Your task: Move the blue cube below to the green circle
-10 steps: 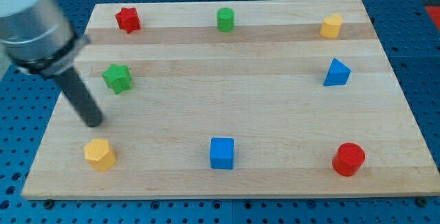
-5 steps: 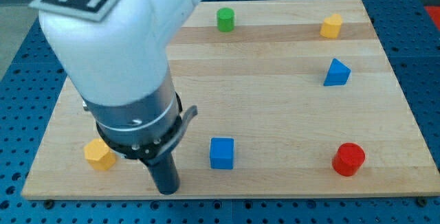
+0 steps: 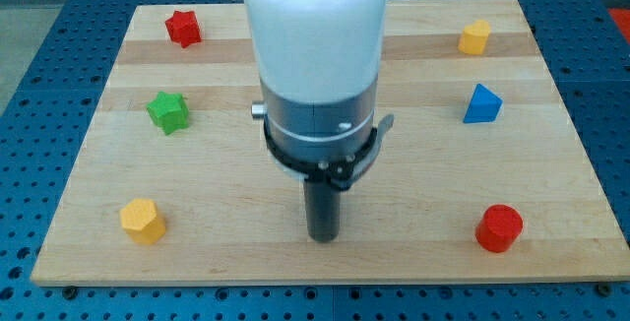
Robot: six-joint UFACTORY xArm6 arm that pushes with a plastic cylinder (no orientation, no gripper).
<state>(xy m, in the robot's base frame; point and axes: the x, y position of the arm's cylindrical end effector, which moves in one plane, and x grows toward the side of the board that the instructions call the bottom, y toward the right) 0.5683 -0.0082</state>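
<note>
Dark and straight, the rod ends in my tip (image 3: pixel 323 236), which sits near the middle of the board's bottom edge; there are no jaws on it to open or close. Neither the blue cube nor the green circle shows in this view; the arm's white and grey body (image 3: pixel 315 65) probably covers both, though I cannot tell. A red cylinder (image 3: pixel 499 227) lies toward the wooden board's (image 3: pixel 423 173) bottom right corner, well apart from my tip. A yellow block (image 3: pixel 142 220) sits near the bottom left corner. A green star (image 3: pixel 168 111) is close to the left edge. A red star (image 3: pixel 182 27) occupies the top left corner. A blue triangle (image 3: pixel 481 103) rests by the right edge, with another yellow block (image 3: pixel 474 37) near the top right corner.
</note>
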